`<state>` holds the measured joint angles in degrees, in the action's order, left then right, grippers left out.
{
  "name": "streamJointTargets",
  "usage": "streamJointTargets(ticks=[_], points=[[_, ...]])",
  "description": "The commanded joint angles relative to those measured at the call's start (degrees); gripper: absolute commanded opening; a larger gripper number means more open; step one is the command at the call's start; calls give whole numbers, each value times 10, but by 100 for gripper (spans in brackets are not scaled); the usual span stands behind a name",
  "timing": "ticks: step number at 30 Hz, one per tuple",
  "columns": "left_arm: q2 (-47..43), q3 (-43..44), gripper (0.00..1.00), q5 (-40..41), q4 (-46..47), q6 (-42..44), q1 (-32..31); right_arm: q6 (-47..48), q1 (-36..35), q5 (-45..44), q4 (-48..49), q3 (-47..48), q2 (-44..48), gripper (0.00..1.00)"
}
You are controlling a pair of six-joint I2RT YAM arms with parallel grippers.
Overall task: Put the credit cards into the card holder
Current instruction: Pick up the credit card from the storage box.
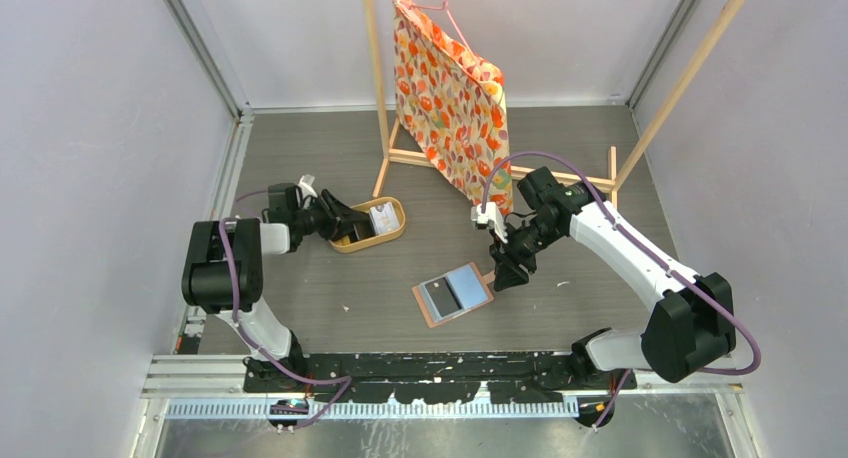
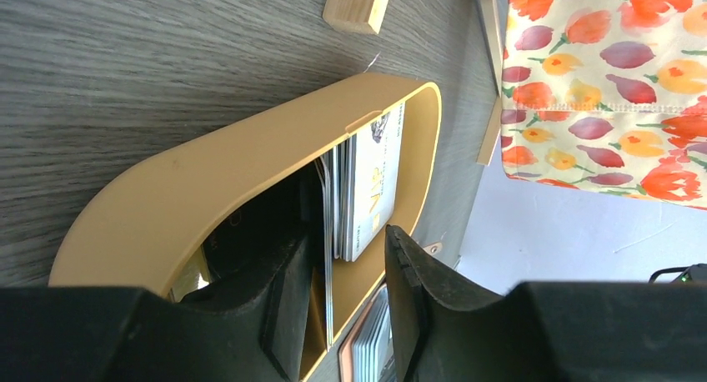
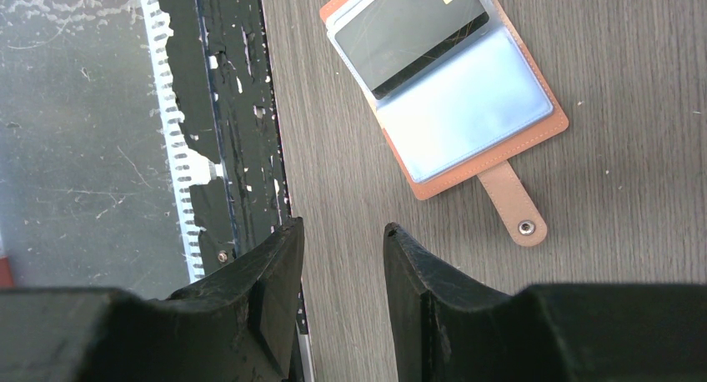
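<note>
Desk boards are being occupied near the front edge by the opened card holder point(image 1: 453, 293), a dark card point(image 3: 413, 27) being kept inside. Credit cards point(image 2: 367, 190) are being stored in the tray point(image 2: 208, 190) leftward, straddled by the spread left claw point(image 2: 346, 236). Beside the holder's tab, the right claw point(image 3: 343, 226) is being held spread, empty.

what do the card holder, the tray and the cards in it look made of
card holder: probably leather or faux leather, matte tan with a stitched edge and snap tab; its sleeves look like glossy clear plastic.
tray: smooth matte yellow wall, plastic or painted wood, unclear which.
cards: thin, glossy, printed, likely plastic.
</note>
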<state>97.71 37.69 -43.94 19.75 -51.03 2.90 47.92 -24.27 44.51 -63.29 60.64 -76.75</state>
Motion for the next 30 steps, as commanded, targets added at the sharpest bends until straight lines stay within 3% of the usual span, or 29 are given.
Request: streamJointTargets(ticks=[1,15,18,25,30], points=[[-20,-5,38,-4,21,-12,4,8,-3,13,-5,9,14,45],[-64,-15,36,-4,-12,0,25,8,-3,13,-5,10,14,45],[-61,-16,30,-4,-12,2,27,9,-3,14,-5,9,14,45],[-64,-19,7,-4,-13,4,30,9,-3,13,-5,9,13,45],[-81,-25,1,4,-27,11,35,9,-3,13,-6,9,13,45]])
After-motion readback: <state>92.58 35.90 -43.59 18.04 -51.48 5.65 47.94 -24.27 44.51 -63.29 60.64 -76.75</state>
